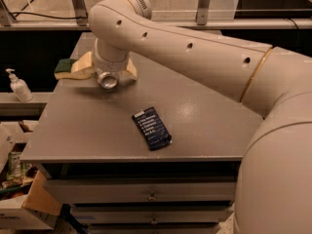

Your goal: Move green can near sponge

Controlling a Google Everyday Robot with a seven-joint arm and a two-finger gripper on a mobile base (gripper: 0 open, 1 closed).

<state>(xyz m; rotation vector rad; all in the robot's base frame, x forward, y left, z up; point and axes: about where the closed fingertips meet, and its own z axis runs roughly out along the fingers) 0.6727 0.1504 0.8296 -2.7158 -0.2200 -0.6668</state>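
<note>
The green can (107, 80) lies on its side at the back left of the grey table (204, 126), its shiny silver round end facing me. The sponge (64, 66), dark green over pale yellow, lies just left of it at the table's back left corner. My gripper (107, 75) hangs from the arm's wrist right over the can. Its cream fingers (129, 72) stand spread on either side of the can, the left one over the sponge's right end. The can's printed sides are mostly hidden by the wrist.
A flat dark blue snack wrapper (151, 128) lies near the table's front middle. My big white arm (204, 57) spans the table's right side. A pump bottle (18, 86) stands on a shelf at left, with boxes (19, 199) on the floor below. Drawers (151, 196) sit under the tabletop.
</note>
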